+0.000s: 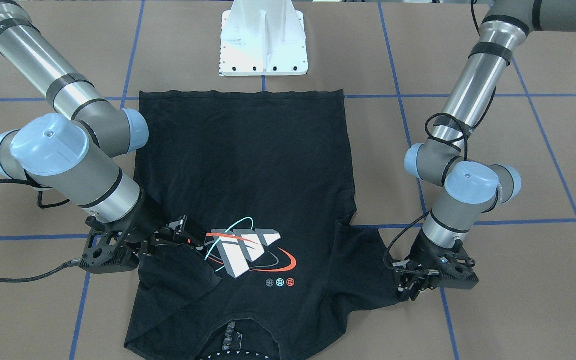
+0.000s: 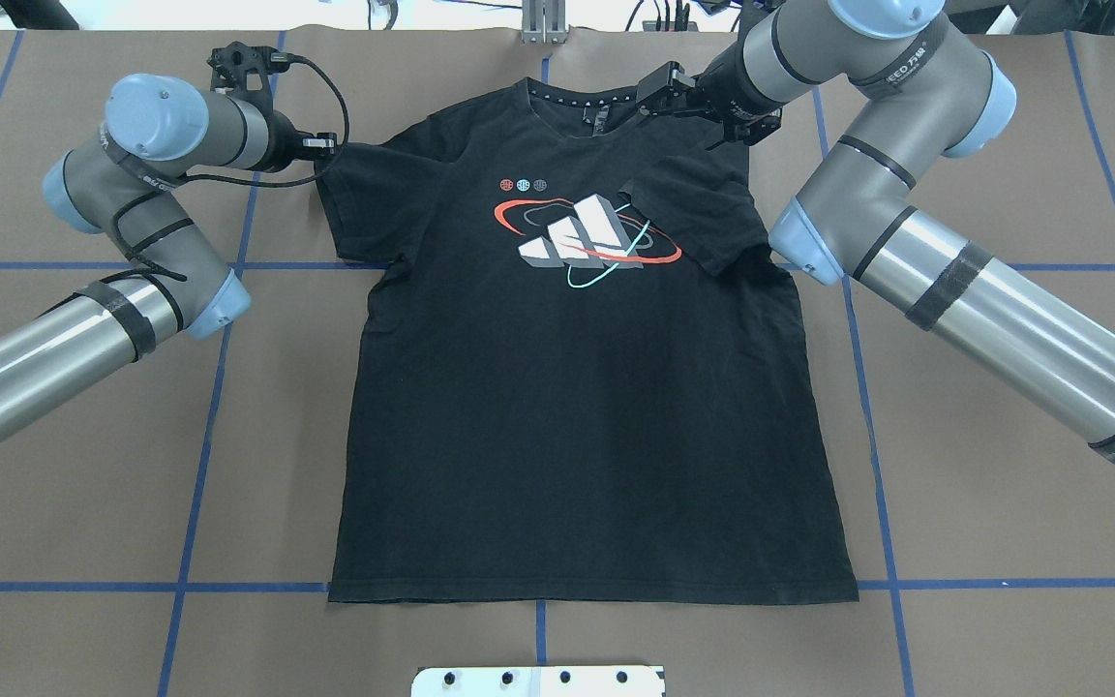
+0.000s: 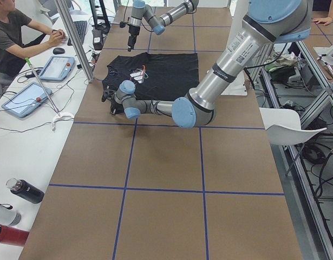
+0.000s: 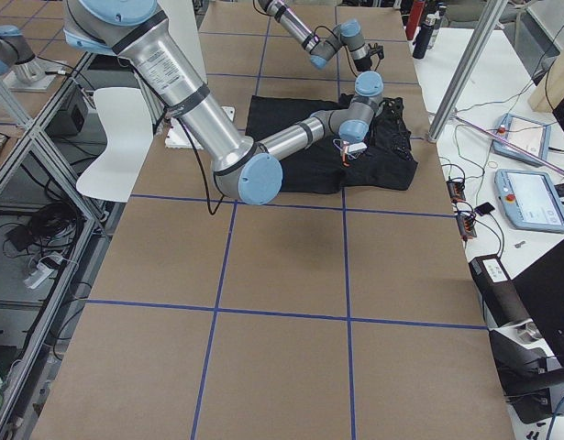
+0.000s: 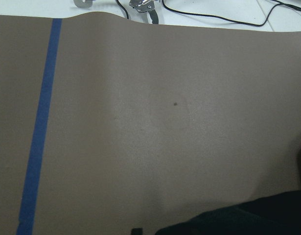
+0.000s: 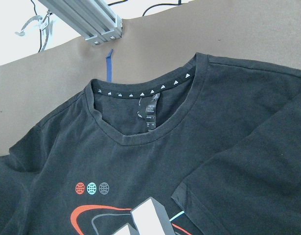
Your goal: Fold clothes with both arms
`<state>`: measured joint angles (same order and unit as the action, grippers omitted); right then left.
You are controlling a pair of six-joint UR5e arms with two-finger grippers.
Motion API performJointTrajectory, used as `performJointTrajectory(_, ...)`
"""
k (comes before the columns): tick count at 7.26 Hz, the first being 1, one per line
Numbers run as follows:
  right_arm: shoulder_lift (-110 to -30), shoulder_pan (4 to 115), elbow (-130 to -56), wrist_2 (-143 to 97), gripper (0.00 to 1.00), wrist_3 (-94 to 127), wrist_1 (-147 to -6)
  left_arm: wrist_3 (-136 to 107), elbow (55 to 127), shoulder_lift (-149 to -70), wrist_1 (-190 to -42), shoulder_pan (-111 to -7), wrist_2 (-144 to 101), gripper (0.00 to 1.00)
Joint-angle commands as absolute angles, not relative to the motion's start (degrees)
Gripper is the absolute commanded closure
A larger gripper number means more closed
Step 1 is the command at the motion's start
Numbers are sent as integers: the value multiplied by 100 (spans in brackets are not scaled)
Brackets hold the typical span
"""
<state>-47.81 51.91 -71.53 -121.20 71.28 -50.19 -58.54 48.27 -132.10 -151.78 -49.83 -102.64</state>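
Observation:
The black T-shirt [image 2: 577,407] lies flat, front up, with its collar [image 6: 145,93] toward the table's far edge. Its grey-white logo [image 2: 582,232] has red and teal ovals. The sleeve [image 2: 698,218] on my right side is folded inward and covers the logo's edge. My right gripper [image 1: 190,234] hangs open just above that folded sleeve and holds nothing. My left gripper [image 2: 322,145] sits low on the table at the outer edge of the other sleeve [image 2: 354,208], which lies spread out. It looks part open at that sleeve's edge, though the fingers are partly hidden.
The white pedestal base [image 1: 264,42] stands near the shirt's hem. Blue tape lines [image 2: 199,426] cross the brown table cover. A person sits at a side desk [image 3: 25,81] with tablets. Bottles [image 3: 20,206] stand at the near corner.

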Motion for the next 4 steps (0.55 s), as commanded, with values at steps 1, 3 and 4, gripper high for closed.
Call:
performJointTrajectory(1, -4781, 5194, -7154, -12120, 0, 7128, -5019, -5845, 4825, -13201, -15179, -4983, -10257, 63)
performJointTrajectory(3, -4790, 5203, -7146, -12120, 0, 7128, -5019, -5854, 4825, -13210, -15170, -4983, -10257, 64)
performJointTrajectory(4, -4790, 5212, -7154, -12120, 0, 7128, -5019, -5880, 4851, -13210, -15179, -4983, -10248, 74)
